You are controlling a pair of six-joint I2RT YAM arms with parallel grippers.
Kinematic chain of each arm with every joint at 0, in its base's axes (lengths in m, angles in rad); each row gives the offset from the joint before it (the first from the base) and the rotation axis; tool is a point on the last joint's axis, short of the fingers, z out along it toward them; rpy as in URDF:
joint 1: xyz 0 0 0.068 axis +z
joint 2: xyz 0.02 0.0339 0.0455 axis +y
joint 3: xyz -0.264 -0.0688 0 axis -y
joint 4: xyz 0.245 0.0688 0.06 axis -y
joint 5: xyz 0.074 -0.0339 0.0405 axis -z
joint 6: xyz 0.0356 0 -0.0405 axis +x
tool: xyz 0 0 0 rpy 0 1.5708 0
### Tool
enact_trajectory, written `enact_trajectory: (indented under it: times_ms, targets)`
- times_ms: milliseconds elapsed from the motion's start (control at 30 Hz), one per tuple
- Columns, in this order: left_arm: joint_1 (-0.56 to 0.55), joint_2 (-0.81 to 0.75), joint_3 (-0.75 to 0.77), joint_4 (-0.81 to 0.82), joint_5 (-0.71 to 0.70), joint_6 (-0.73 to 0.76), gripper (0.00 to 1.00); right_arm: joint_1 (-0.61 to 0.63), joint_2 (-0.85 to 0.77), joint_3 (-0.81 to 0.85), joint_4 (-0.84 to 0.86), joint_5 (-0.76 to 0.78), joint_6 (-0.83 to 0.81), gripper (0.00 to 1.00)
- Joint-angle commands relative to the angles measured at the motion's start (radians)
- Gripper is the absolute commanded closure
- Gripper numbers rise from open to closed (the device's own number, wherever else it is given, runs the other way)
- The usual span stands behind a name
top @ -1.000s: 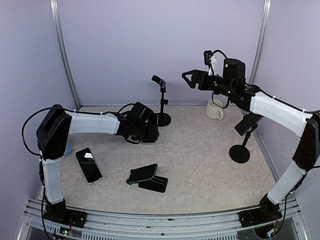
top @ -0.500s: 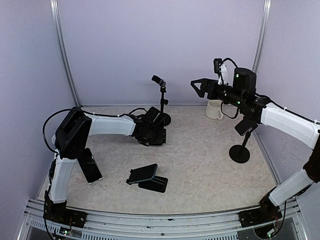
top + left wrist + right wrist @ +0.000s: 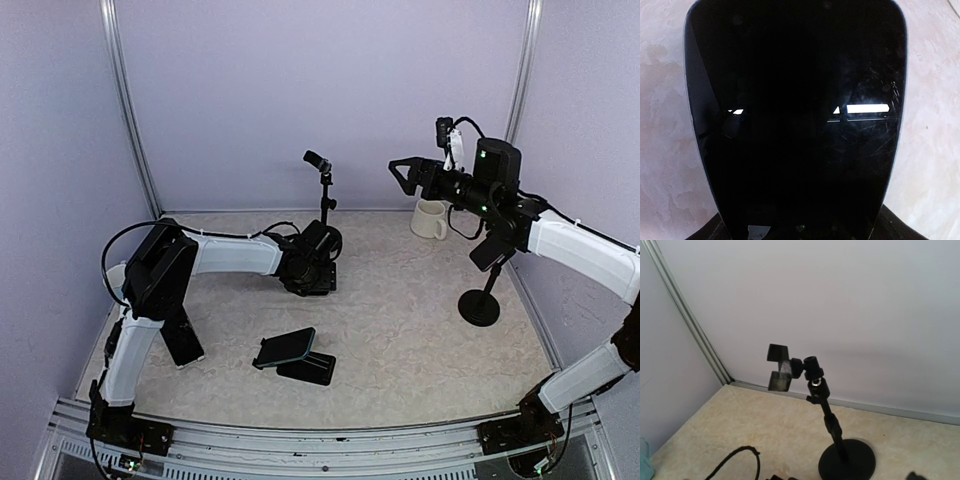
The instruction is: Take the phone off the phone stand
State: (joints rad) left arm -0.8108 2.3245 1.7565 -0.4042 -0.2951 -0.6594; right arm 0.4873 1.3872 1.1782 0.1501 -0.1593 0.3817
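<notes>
left gripper moved down and to the right, clamped on the phone, now low beside the tall stand, whose clamp is empty. right gripper, jaws apart, backed off toward 3 o'clock. Phone looks off the stand; I'd say only set-down remains.

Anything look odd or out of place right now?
A loose phone lies flat on the table by the left arm, off any stand. The held phone in the left gripper has a scuffed screen.
</notes>
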Motion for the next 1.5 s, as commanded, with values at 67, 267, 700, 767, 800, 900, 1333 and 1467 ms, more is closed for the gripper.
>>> enact_trajectory:
  times_ms: [67, 267, 700, 767, 800, 900, 1333, 1467]
  targets:
    - [-0.010, 0.029, 0.032, -0.015, -0.029, -0.039, 0.43, -0.015, -0.034, -0.018, 0.030, 0.005, -0.009, 0.08]
    - [-0.011, 0.032, 0.039, -0.022, -0.031, -0.043, 0.37, -0.018, -0.039, -0.023, 0.030, 0.006, -0.009, 0.07]
    - [-0.013, 0.026, 0.037, -0.027, -0.036, -0.043, 0.24, -0.021, -0.033, -0.017, 0.033, 0.003, -0.006, 0.07]
    - [-0.013, 0.026, 0.037, -0.027, -0.036, -0.044, 0.22, -0.021, -0.033, -0.017, 0.032, 0.004, -0.006, 0.07]
    - [-0.013, 0.024, 0.037, -0.028, -0.038, -0.043, 0.22, -0.021, -0.033, -0.017, 0.031, 0.004, -0.005, 0.07]
    - [-0.013, 0.023, 0.040, -0.028, -0.039, -0.044, 0.18, -0.021, -0.033, -0.017, 0.031, 0.004, -0.006, 0.07]
    - [-0.012, -0.012, 0.030, -0.001, -0.028, -0.017, 0.01, -0.021, -0.041, -0.013, 0.014, 0.001, -0.010, 0.06]
    - [-0.011, -0.056, 0.012, 0.036, -0.020, 0.022, 0.01, -0.021, -0.057, -0.016, -0.008, 0.000, -0.016, 0.06]
